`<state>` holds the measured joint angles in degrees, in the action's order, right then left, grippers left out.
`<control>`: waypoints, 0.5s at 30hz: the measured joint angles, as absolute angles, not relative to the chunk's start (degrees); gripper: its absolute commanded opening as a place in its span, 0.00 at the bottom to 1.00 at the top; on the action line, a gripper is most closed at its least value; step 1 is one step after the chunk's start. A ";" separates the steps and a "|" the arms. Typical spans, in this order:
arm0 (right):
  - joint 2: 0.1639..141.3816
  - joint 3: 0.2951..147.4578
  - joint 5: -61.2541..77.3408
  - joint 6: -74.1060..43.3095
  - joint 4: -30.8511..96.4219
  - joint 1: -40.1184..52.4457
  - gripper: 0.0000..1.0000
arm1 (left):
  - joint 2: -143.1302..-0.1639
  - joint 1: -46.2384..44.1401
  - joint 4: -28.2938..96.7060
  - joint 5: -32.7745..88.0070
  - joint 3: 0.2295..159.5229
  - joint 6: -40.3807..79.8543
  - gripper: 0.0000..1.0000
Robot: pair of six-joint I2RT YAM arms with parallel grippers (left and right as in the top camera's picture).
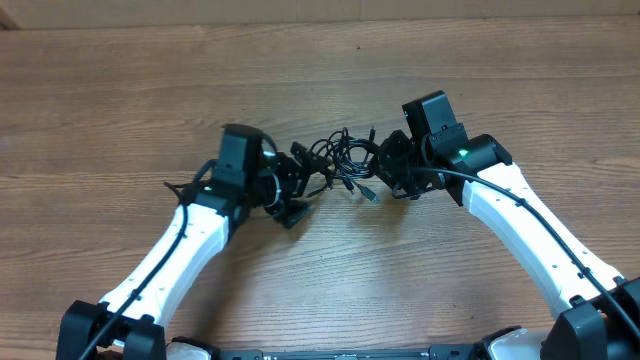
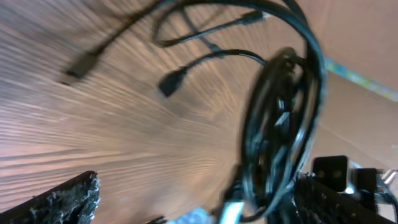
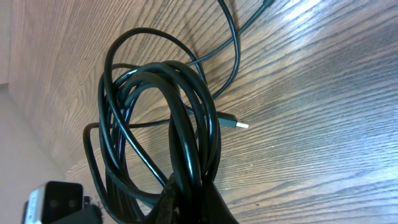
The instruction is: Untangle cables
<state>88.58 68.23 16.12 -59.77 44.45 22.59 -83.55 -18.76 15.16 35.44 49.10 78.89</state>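
The cables [image 1: 345, 160] hang as a knot of thin black cords above the table between my two grippers. In the right wrist view the cables [image 3: 161, 124] form looped coils with a silver-tipped plug [image 3: 240, 125] sticking out, and my right gripper [image 3: 202, 208] is shut on the lower part of the bundle. In the overhead view the right gripper [image 1: 383, 166] sits at the knot's right side. My left gripper [image 1: 302, 184] stands at the knot's left side, wide open. In its own view the left gripper [image 2: 199, 196] holds nothing, and the cables [image 2: 280, 124] hang beside its right finger [image 2: 333, 199].
The wooden table [image 1: 120, 90] stretches all round the knot. Loose cord ends with small plugs [image 2: 81, 67] trail over the wood away from the bundle. Both white arms [image 1: 180, 250] reach in from the near edge. Part of the right arm [image 2: 336, 171] shows behind the bundle.
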 measured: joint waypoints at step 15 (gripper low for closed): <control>88.64 68.23 26.44 -59.11 46.33 22.59 0.04 | -83.55 -35.31 8.01 6.20 49.10 96.66 0.04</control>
